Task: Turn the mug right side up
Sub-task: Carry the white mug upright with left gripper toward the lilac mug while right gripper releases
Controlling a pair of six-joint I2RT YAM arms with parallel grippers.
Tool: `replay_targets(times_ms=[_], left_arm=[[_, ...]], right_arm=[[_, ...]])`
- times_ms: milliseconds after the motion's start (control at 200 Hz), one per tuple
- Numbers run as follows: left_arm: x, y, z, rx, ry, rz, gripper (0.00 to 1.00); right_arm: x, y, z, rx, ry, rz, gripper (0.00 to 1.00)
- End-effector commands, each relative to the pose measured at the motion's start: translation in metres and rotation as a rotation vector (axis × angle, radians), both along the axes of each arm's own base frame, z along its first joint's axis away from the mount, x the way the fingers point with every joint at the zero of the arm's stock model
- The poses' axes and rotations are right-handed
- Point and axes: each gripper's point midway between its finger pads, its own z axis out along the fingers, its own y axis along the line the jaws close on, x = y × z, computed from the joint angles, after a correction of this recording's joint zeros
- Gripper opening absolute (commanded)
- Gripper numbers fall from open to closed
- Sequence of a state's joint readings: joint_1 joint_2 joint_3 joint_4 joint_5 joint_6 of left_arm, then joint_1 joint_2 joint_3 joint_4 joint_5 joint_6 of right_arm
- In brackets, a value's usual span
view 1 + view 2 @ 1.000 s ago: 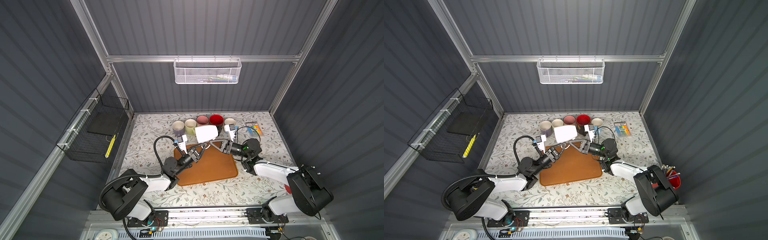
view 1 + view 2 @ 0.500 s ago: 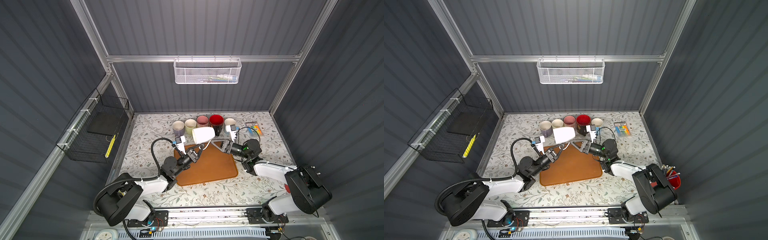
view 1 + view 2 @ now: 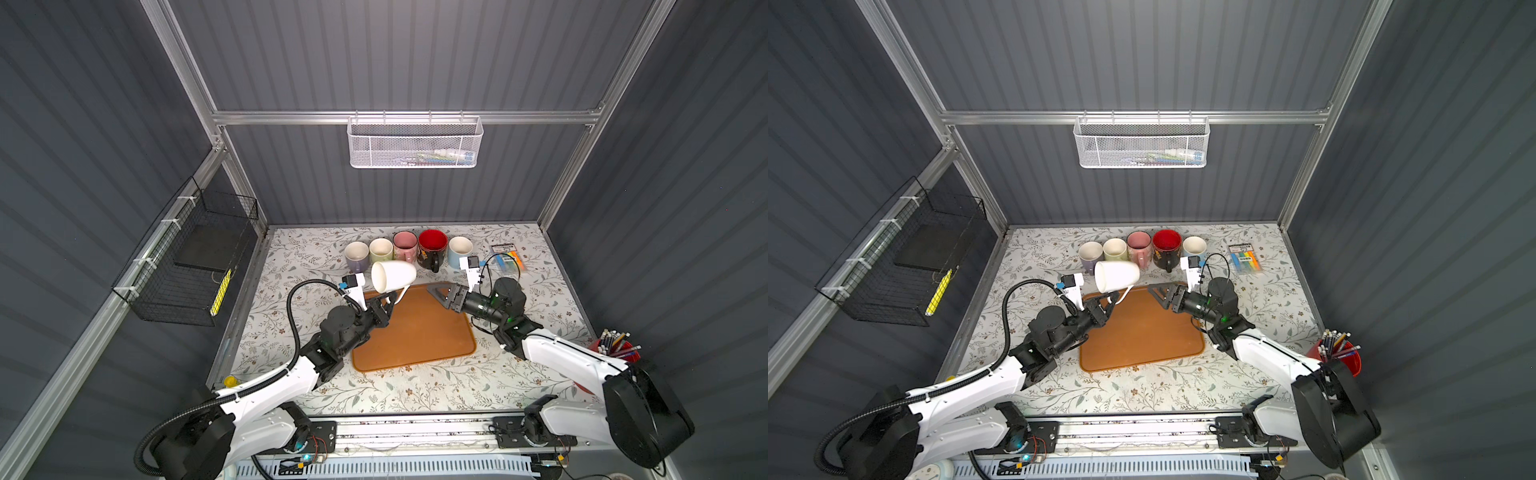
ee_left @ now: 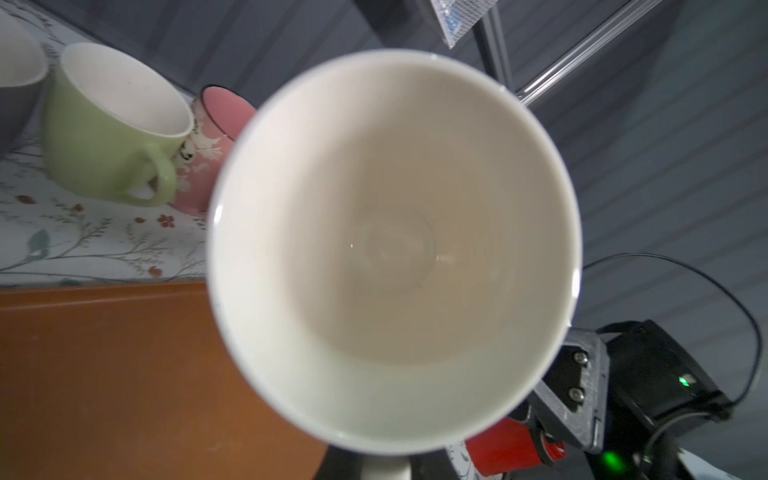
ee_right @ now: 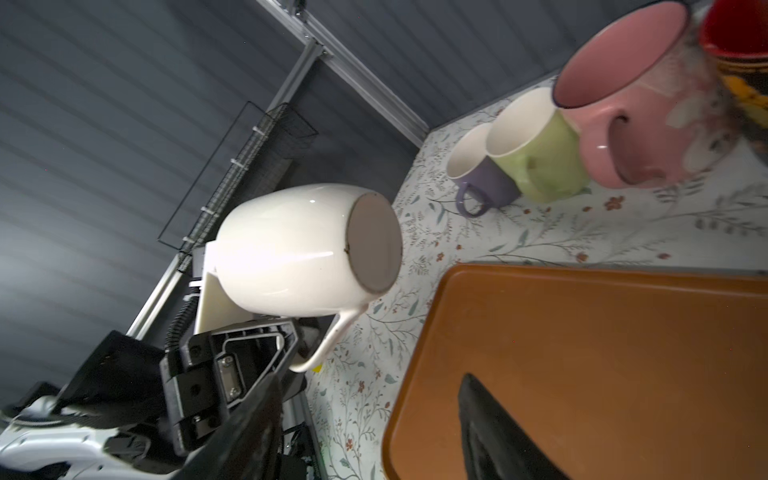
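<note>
Black left end effector (image 3: 386,305) clenched on handle of white ceramic mug (image 3: 394,276), which hangs on its side in mid-air near far corner of orange plastic tray (image 3: 415,336). Right end effector (image 3: 438,292) has just let go, jaws wide & empty. Handover looks done; uprighting remains.

A row of mugs (image 3: 405,243) lines the back of the surface (image 3: 291,266), just behind the white mug (image 3: 392,276) hanging in the air. The orange mat (image 3: 415,332) below lies mostly open.
</note>
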State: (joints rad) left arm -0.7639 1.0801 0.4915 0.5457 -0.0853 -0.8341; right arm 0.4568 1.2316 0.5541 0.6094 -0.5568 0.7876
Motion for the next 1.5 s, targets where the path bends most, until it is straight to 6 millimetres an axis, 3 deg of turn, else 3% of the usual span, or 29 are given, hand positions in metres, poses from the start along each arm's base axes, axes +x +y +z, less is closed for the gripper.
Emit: replay_targets(times_ms=[0, 140, 270, 510, 560, 916, 1331, 1361, 1496], left_arm=[[0.009, 0.024, 0.013, 0.163, -0.022, 0.106, 0.0], [0.014, 0.044, 0.01, 0.392, 0.031, 0.173, 0.0], [0.02, 0.056, -0.005, 0.627, 0.097, 0.197, 0.0], [0.029, 0.075, -0.011, 0.904, 0.147, 0.221, 0.0], [0.032, 0.079, -0.013, 0.944, 0.165, 0.223, 0.0], [0.057, 0.129, -0.025, 0.955, 0.283, 0.293, 0.0], [0.104, 0.161, -0.045, 0.968, 0.378, 0.344, 0.0], [0.108, 0.164, -0.047, 0.97, 0.388, 0.347, 0.0], [0.125, 0.173, -0.055, 0.958, 0.408, 0.366, 0.0]], right_arm=[[0.008, -0.02, -0.025, -0.164, 0.027, -0.104, 0.68], [0.008, -0.03, -0.032, -0.229, 0.036, -0.147, 0.69], [0.007, -0.035, -0.037, -0.269, 0.044, -0.161, 0.69], [0.009, -0.049, -0.048, -0.333, 0.051, -0.229, 0.7], [0.007, -0.052, -0.039, -0.329, 0.025, -0.238, 0.7], [0.002, -0.057, -0.054, -0.359, 0.034, -0.24, 0.7], [-0.001, -0.055, -0.072, -0.321, 0.083, -0.243, 0.7], [0.0, -0.054, -0.083, -0.335, 0.113, -0.238, 0.7], [-0.001, -0.047, -0.089, -0.32, 0.132, -0.214, 0.7]])
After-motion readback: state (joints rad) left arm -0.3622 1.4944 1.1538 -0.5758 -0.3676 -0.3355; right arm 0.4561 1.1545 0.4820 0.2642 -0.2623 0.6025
